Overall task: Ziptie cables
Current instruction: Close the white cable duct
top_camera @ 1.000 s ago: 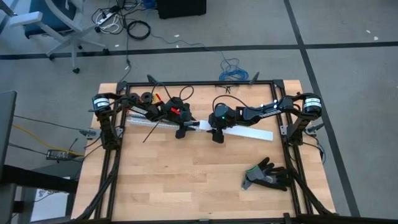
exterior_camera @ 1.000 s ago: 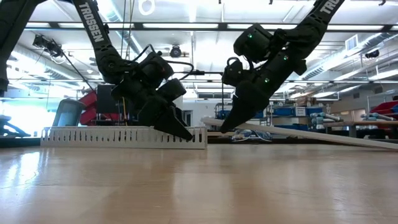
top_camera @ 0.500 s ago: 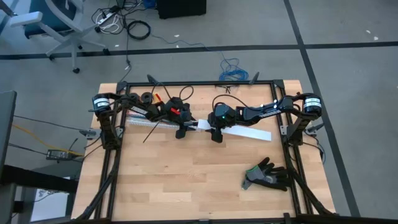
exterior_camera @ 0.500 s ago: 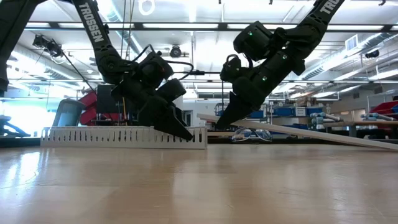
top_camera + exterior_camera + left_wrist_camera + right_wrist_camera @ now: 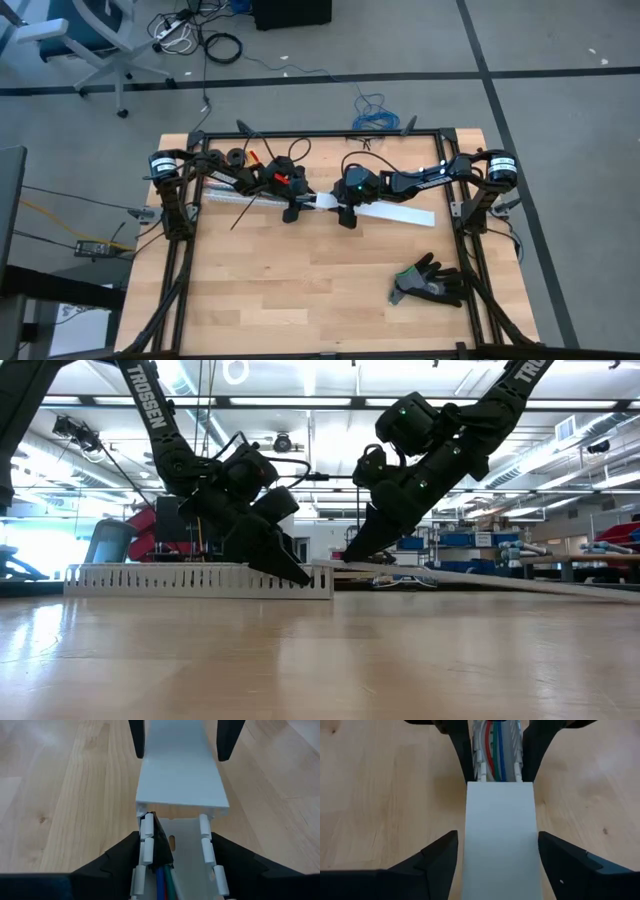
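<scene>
"TROSSEN" on arm (image 5: 150,405), second arm's lettering (image 5: 528,370) likely same

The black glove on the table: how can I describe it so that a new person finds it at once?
Start at the wooden table and go to the corner near the right arm's base. The black glove lies there flat, fingers spread, apart from both grippers and from the white duct. It is the only soft, hand-shaped thing.

Wooden table (image 5: 300,290). White slotted duct (image 5: 200,580), on table. Flat white cover strip (image 5: 400,213), beside duct. Black glove (image 5: 432,282), near table's right edge. Office chair (image 5: 95,40), on floor.
</scene>
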